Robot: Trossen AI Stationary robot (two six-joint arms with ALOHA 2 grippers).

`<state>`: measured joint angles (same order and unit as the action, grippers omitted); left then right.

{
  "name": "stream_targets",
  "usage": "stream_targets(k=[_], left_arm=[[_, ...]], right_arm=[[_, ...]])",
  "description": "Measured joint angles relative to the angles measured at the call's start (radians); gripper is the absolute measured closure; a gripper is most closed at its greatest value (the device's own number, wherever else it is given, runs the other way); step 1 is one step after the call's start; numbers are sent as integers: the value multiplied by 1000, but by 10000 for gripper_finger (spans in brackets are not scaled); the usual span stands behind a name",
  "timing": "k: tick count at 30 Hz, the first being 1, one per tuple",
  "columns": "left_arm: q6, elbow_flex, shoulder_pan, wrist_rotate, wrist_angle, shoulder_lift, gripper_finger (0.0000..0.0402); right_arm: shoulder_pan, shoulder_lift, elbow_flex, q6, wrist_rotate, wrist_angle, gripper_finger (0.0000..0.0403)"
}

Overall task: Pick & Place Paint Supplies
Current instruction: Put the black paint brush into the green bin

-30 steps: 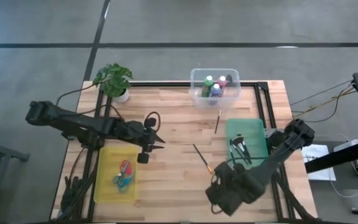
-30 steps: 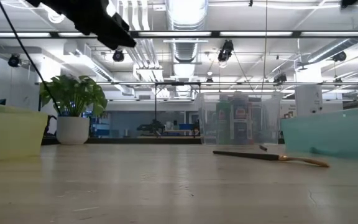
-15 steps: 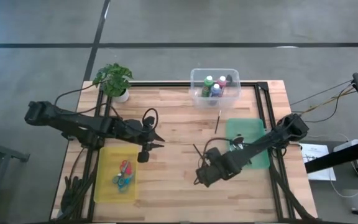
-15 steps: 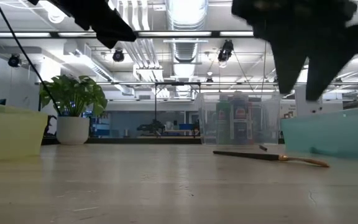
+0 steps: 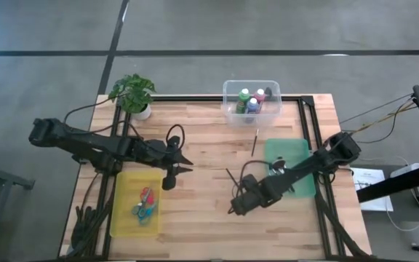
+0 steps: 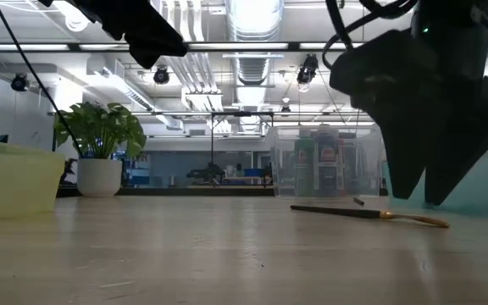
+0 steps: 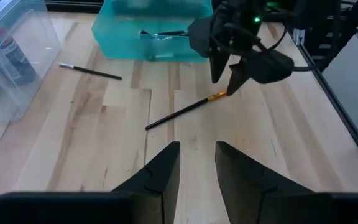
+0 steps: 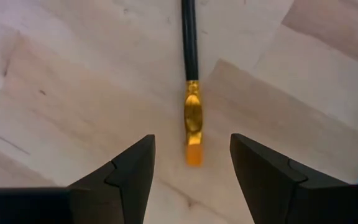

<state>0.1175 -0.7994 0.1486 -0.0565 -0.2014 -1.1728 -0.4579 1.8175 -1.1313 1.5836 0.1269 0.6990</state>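
Right gripper, fingers spread and empty, poised directly above the gold-ferruled tip of a dark-handled brush lying loose on the table, near its centre-right. The brush is judged light, stiff and thin, liable to roll; a pinch across the handle just behind the ferrule looks safest. Left gripper waits over the table's left half, fingers slightly parted, holding nothing. Counts: two loose brushes, the second farther off; some brushes, number unclear, in the teal tray; three or four bottles in the clear bin; scissors in the yellow tray, count unclear.
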Motion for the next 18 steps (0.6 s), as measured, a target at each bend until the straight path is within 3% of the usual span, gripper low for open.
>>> stream_targets(k=[6,18], left_arm=[[21,-1,0,-4,5,0,288],[54,0,0,-4,4,0,288]], right_arm=[[30,0,41,-42,-8,-67,209],[39,-2,55,-74,3,-89,332]])
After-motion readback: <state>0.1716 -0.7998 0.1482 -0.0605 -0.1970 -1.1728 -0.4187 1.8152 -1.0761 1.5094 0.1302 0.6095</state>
